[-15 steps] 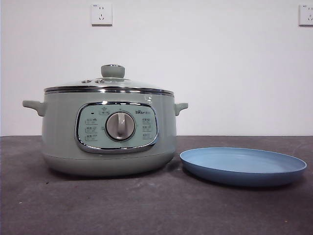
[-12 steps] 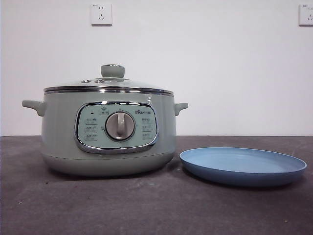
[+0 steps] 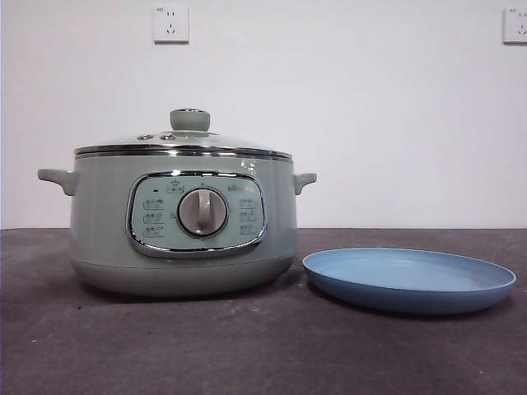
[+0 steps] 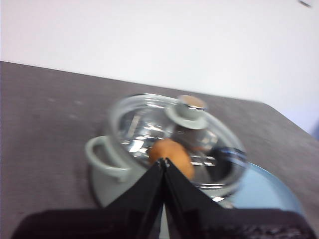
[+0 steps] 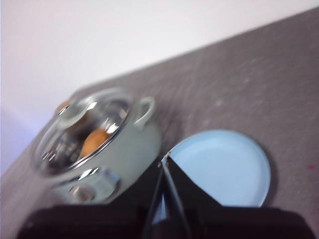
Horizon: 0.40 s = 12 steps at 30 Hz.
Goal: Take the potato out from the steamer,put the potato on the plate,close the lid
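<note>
The potato (image 4: 172,155) is seen inside the steamer (image 3: 181,222) under the lid (image 3: 185,141); the plate (image 3: 409,280) sits just beside. Both the left gripper (image 4: 164,162) and right gripper (image 5: 165,158) are pinched together, well above. The lid's knob could easily be fumbled and the glass dropped.

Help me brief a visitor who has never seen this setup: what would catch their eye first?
The big sage-green steamer with its glass lid on, standing on the dark table. Through the lid an orange-brown potato shows inside. Beside the steamer, on its dial's right in the front view, lies an empty light-blue plate.
</note>
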Motion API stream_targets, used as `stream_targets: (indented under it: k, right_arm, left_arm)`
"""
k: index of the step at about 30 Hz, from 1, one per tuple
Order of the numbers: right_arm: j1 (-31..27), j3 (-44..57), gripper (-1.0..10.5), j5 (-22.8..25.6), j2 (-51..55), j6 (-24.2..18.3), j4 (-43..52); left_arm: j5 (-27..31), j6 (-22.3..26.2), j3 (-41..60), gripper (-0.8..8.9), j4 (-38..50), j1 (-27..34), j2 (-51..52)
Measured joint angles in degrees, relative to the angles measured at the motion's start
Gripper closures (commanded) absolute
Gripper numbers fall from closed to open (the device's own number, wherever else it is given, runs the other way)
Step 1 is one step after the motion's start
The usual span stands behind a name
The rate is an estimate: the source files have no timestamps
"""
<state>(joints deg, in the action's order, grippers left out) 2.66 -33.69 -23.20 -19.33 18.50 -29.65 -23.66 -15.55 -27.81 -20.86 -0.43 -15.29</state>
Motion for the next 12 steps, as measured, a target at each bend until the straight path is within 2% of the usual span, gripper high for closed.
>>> stream_targets:
  k: [4, 7, 12]
  right_arm:
    - [0.0, -11.72, 9.6, -5.46, -9.33, -6.82, -10.95]
    - [0.24, -19.15, 9.6, -7.76, -15.76, -12.11, -18.99]
    - [1.31, -27.91, 9.6, -10.86, -24.06, -20.35, -29.62]
  left_arm:
    - [-7.5, 4.02, -8.39, 8.22, -6.56, 0.0, -8.61]
    - [-12.92, 8.11, -13.66, 8.22, -12.22, 0.0, -14.32]
    - [-18.12, 14.86, -20.13, 8.22, -21.75, 0.0, -20.85]
